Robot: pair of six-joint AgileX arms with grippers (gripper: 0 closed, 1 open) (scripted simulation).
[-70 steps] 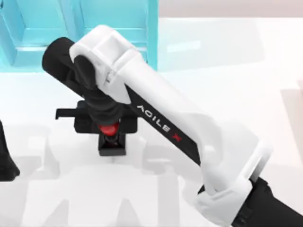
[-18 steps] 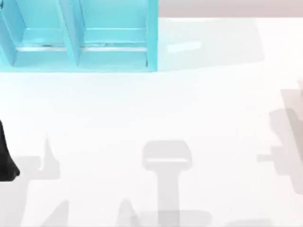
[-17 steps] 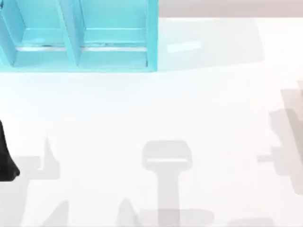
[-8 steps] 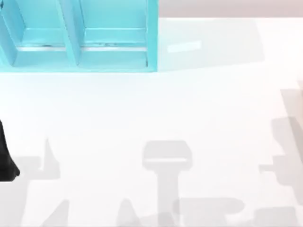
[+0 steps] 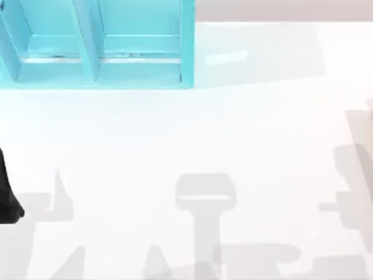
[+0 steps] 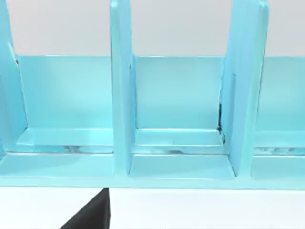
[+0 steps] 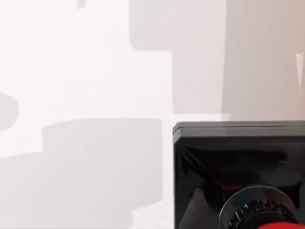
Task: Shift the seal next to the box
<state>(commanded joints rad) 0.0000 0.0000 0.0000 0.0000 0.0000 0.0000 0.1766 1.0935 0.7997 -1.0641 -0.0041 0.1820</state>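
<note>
We start with the broad white tabletop point(image 5: 262, 116), which carries soft grey shadows toward its near edge and its right side. At its far left stands the large turquoise-blue box with straight walls and upright dividers point(image 5: 140, 58), with its right end wall near the middle of the top view. From above we see two of its compartments side by side, parted by one divider. Their floors and back walls show bare turquoise, with only a thin pale streak along the floor. The left wrist view faces the same box point(image 6: 119, 119) from close by. Three compartments open toward that camera between two tall dividers, and their floors are bare as well. A strip of tabletop lies in front of them. A black wedge point(image 6: 93, 214) rises at the lower edge of that view, but we cannot tell what part it is. A dark part of the left arm point(image 5: 7, 198) sits parked at the left edge of the tabletop, well apart from the box. The small seal with a black square block base, a metallic collar and a glossy red knob point(image 7: 238, 162) sits close to the right wrist camera. White tabletop and grey shadow lie behind it. We cannot tell whether it rests on the tabletop or hangs above it, nor how near the box it is. We also cannot tell how either arm's jaws stand.
</note>
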